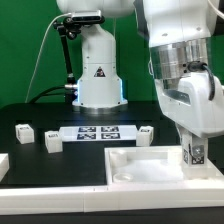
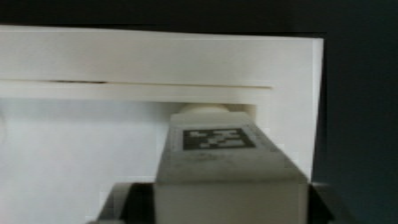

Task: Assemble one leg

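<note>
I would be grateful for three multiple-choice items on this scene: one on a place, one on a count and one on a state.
1. In the exterior view, the gripper stands over which part of the base? A left; B middle; C right.
2. How many loose legs lie on the table? A one; B three; C five.
3. The gripper is: A open; B shut on a leg; C out of view.
Answers: C, it hangs at the base's right edge; B, three tagged blocks flank the marker board; B, the wrist view shows the leg clamped.
</note>
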Controlling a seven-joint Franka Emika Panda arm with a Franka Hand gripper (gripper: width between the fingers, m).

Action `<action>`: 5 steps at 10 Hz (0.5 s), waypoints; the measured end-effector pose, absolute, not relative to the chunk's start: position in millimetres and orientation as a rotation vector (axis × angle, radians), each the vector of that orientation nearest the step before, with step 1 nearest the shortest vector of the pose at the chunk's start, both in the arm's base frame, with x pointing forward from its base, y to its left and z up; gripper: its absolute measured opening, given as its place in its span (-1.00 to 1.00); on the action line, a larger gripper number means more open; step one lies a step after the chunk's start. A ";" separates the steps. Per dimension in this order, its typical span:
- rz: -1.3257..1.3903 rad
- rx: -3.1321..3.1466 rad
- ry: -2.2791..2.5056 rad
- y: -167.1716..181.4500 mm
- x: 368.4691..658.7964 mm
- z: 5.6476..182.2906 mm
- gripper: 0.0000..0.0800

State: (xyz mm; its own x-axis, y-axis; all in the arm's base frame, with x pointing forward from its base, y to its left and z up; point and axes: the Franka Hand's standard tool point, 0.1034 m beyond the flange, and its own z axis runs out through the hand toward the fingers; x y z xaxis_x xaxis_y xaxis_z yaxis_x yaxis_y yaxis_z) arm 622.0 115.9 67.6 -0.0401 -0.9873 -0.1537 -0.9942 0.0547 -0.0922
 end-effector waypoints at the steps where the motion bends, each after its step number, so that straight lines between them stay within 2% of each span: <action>1: 0.056 -2.070 2.123 116.1 622.0 67.5 -0.21; 2: 0.051 -2.120 2.072 116.1 622.0 67.5 0.25; 3: 0.061 -2.149 2.046 117.2 621.8 68.2 0.25; 4: 0.058 -2.209 1.983 117.8 622.3 69.0 0.55; 5: 0.048 -2.314 1.858 118.8 623.3 70.3 0.61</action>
State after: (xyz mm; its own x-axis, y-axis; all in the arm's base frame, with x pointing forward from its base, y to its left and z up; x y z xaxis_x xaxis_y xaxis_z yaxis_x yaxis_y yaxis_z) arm 623.3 118.8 70.3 0.2217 -0.9660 -0.1332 -0.9715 -0.2071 -0.1151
